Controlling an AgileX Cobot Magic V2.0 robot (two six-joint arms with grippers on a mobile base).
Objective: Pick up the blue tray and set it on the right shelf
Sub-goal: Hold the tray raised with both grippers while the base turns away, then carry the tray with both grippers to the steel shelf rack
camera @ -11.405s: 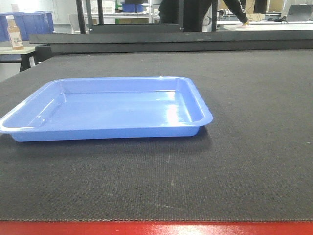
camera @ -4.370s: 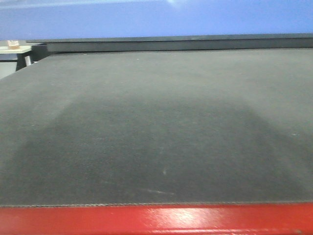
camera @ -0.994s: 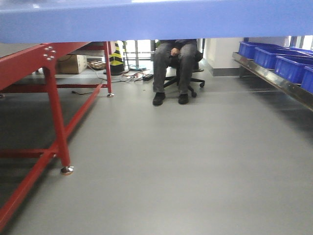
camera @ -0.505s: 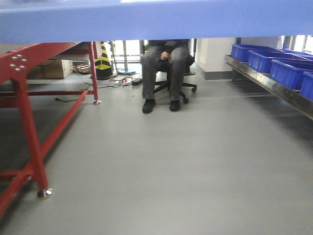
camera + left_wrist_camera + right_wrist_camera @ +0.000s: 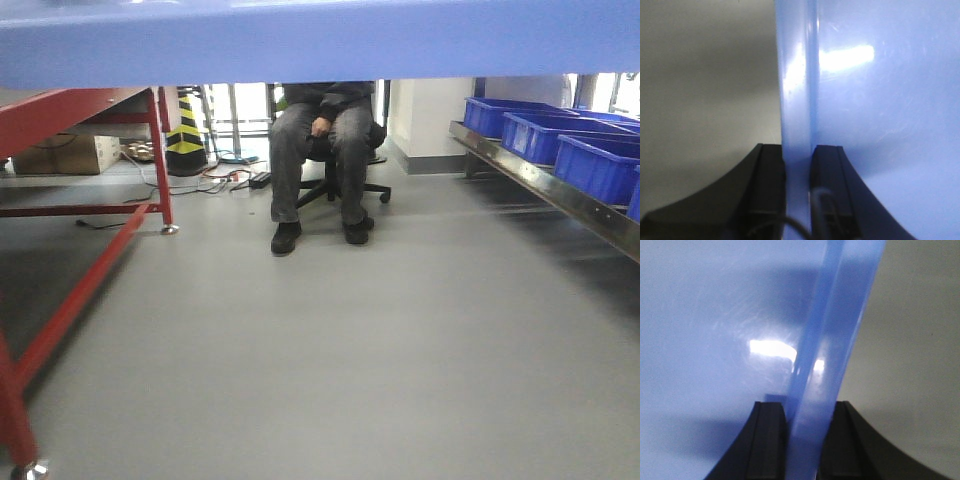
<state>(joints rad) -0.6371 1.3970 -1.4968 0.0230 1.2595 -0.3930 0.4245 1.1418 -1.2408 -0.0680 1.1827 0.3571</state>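
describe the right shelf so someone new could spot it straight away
From the grey floor, look along its right edge, right of the seated person. The right shelf runs there as a long shiny steel rail carrying dark-blue bins; unlike the red-framed table opposite, it is bare metal.

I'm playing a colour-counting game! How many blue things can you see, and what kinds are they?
Tray: 1
Bins: at least 5, the last one cut off by the picture's edge
Total: at least 6 blue things
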